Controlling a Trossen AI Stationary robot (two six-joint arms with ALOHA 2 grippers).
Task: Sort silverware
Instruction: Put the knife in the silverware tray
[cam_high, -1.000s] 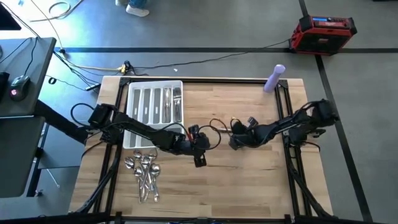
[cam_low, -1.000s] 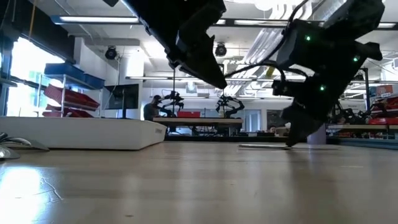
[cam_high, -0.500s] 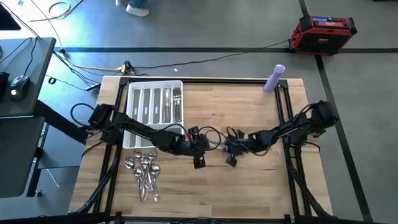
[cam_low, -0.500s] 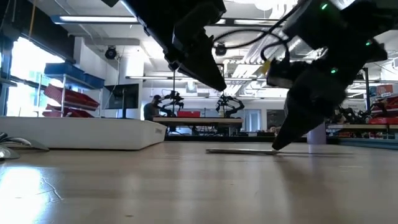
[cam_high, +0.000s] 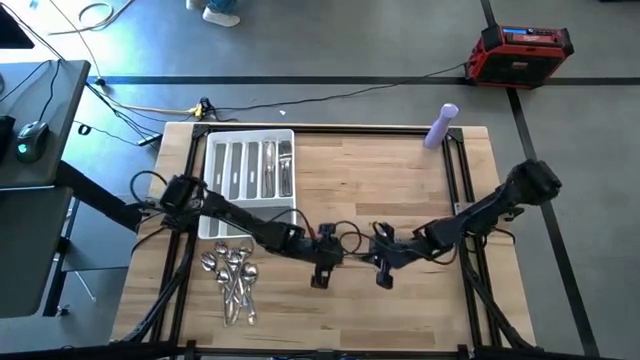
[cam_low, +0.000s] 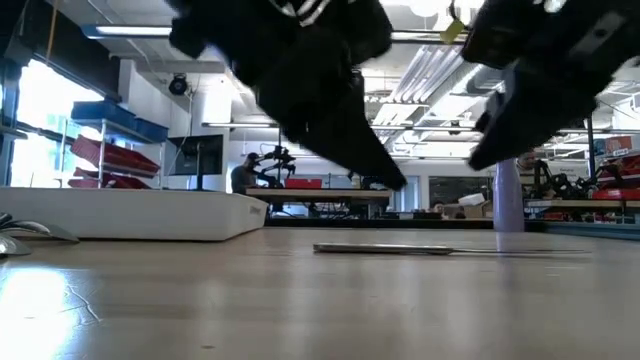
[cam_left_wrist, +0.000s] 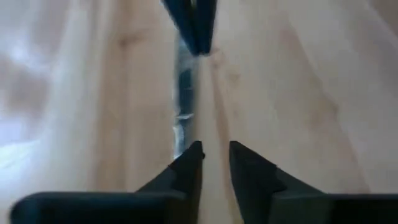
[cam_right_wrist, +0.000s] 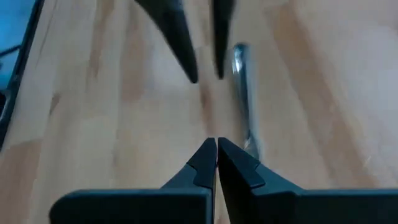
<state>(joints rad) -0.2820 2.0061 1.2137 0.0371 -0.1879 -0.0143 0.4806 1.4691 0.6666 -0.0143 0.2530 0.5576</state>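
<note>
A long thin shiny silver metal knife (cam_low: 385, 249) lies flat on the wooden desk (cam_high: 400, 180) between the slightly parted left pincer (cam_left_wrist: 214, 155) and the closed, empty right pincer (cam_right_wrist: 216, 152).

The high camera looked straight down on the whole wooden table (cam_high: 400, 190), taking in the white tray (cam_high: 215, 190) and the floor around it. The low camera sat at tabletop height, facing level across the boards past that tray (cam_low: 130, 215) into the room behind. Each wrist camera looked closely at the table's boards, both sharing one knife (cam_left_wrist: 185, 93) (cam_right_wrist: 242, 93).
</note>
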